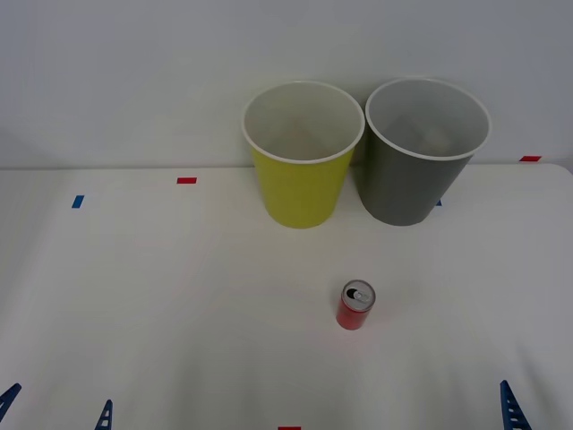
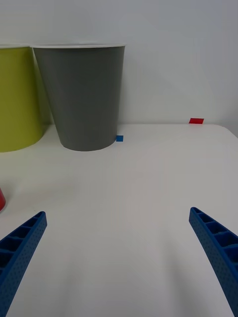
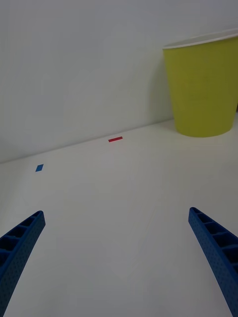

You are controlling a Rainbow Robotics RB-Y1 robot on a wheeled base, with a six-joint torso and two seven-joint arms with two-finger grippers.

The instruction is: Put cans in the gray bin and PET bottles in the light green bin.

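Observation:
A small red can (image 1: 355, 305) with a silver top stands upright on the white table, in front of the gap between the two bins. The light green bin (image 1: 300, 193) stands at the back, with the gray bin (image 1: 407, 193) just to its right. Both bins look empty. PET bottles are out of view. My left gripper (image 3: 116, 213) is open at the near left edge of the table, holding nothing. My right gripper (image 2: 117, 214) is open at the near right, facing the gray bin (image 2: 82, 99), with the can (image 2: 1, 199) well off to its left.
A white wall rises right behind the bins. Small tape marks lie on the table: red (image 1: 186, 180) and blue (image 1: 77, 202) at the back left, red (image 1: 530, 159) at the back right. Open table surface lies around the can.

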